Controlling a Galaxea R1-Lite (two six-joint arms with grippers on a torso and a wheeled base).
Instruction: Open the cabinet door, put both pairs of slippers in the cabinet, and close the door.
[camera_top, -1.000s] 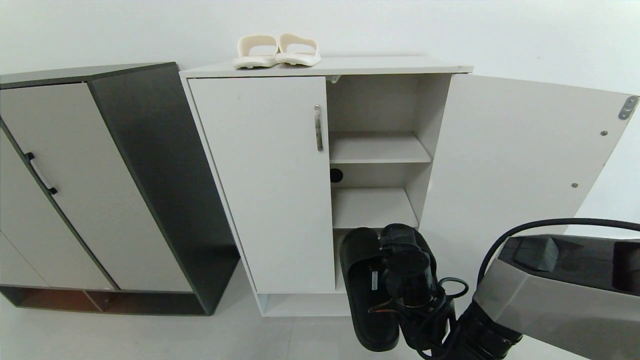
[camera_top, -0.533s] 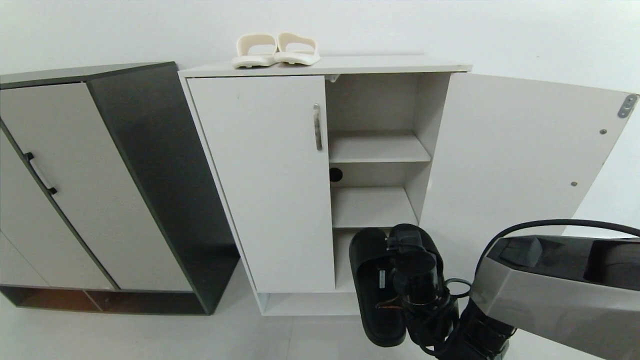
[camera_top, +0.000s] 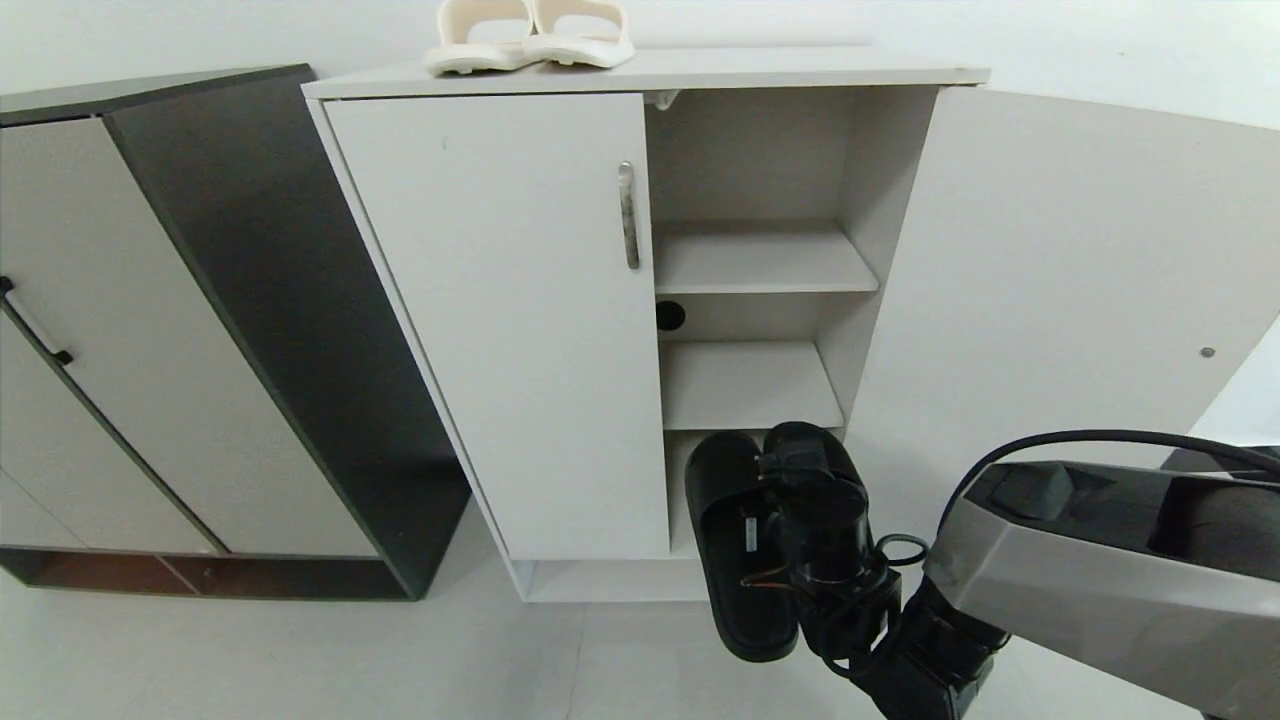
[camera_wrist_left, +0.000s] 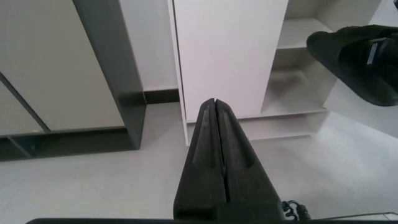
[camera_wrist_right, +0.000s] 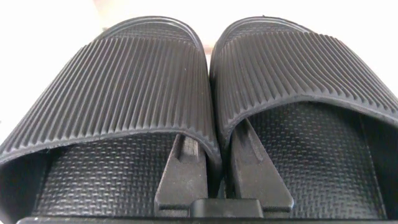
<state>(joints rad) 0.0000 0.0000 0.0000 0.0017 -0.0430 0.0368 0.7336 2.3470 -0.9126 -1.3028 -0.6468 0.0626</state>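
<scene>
Two black slippers (camera_top: 738, 560) are hanging from my right hand (camera_wrist_right: 214, 152), low in front of the cabinet's (camera_top: 800, 72) open side, beside the swung-out door (camera_top: 1050, 250). They are looking light, rubbery and bendy, with ribbed straps that should be giving some grip, so I am judging the two touching inner side walls the best place to pinch. My right fingers (camera_wrist_right: 180, 168) are sitting one inside each slipper, clamping those walls together. My left hand (camera_wrist_left: 214, 146) is hanging low before the cabinet, pressed together on nothing. The cream slippers (camera_top: 530, 25) are lying on the cabinet top.
</scene>
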